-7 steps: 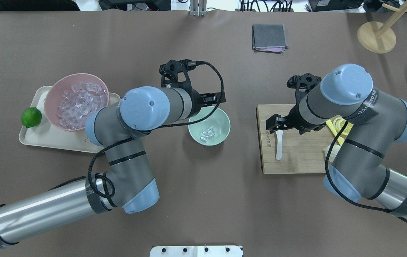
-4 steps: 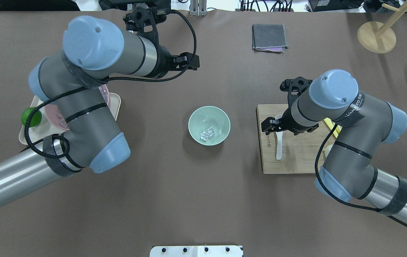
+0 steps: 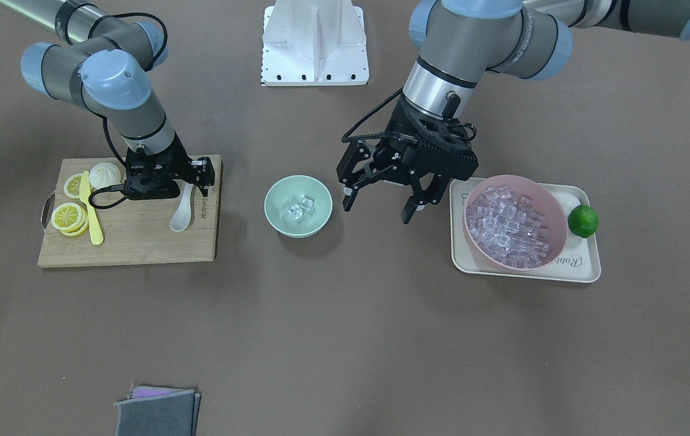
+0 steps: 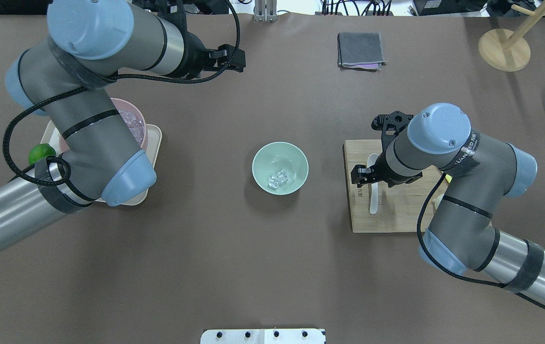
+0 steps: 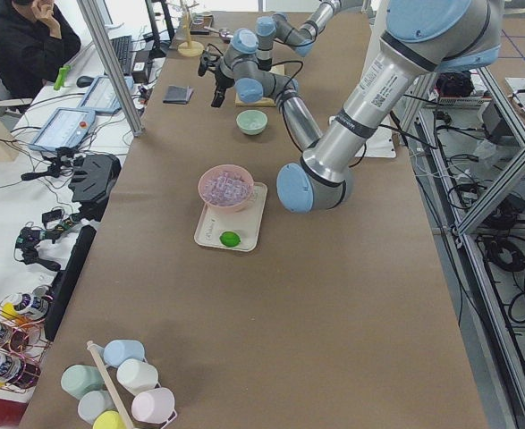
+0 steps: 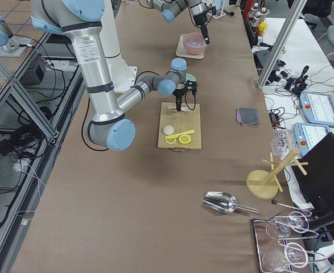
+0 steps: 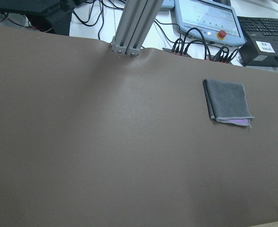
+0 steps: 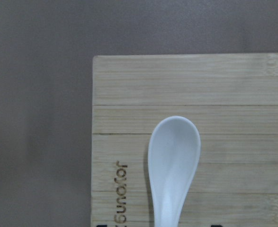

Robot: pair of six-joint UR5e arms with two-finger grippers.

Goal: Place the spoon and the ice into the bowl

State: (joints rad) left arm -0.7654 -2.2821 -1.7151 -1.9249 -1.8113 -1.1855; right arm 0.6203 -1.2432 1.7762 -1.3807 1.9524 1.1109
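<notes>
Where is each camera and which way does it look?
Front: across the table, facing the robot; both arms.
Overhead: behind the robot, looking down; both arms; shares the small mint-green bowl with front.
Left side: table's end; left arm nearest.
Right side: other end; right arm nearest.
Left wrist: sees folded grey cloth; no tool.
Right wrist: down on glossy white spoon.

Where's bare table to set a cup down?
Bare table: the wide strip on the robot's side of the bowl, plus the gaps from bowl to board and bowl to tray. Crowded: the board, under the right gripper, and the tray.
</notes>
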